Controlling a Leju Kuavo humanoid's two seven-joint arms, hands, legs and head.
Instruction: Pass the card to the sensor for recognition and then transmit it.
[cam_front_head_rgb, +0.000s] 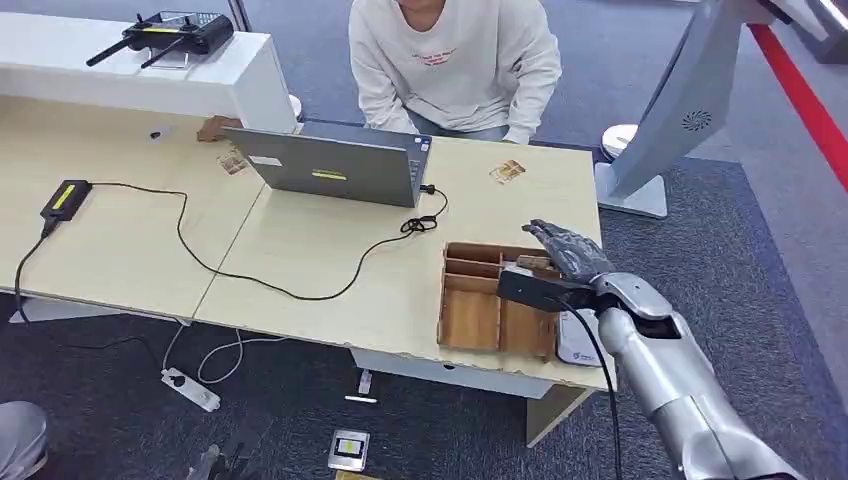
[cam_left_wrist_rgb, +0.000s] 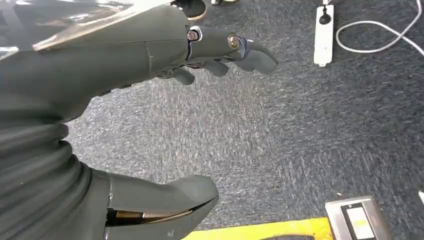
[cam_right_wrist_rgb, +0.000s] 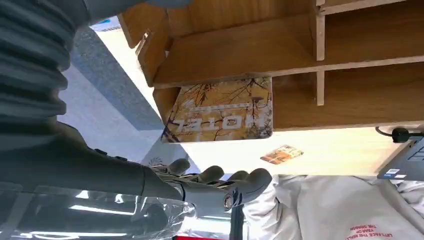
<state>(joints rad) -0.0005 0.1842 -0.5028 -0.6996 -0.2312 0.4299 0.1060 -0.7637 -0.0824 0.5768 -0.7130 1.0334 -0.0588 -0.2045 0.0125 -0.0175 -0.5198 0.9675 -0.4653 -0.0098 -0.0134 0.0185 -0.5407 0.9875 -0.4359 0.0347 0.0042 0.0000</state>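
The right robot hand (cam_front_head_rgb: 565, 250) hovers, fingers apart and empty, over the hotel card (cam_right_wrist_rgb: 220, 110) in the wooden tray (cam_front_head_rgb: 470, 318); next, I reckon, it must pinch that card.

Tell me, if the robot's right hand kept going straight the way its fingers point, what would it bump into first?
Probably the grey laptop: the right hand's fingers point across the table towards it, past the hotel card. Depth is unclear.

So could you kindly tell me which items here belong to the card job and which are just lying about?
Job:
- printed hotel card leaning in the wooden compartment tray
- small black sensor box with a yellow label
- right hand over the tray

Lying about:
- grey laptop
- white power strip
- black two-antenna device
- left hand, over the carpet
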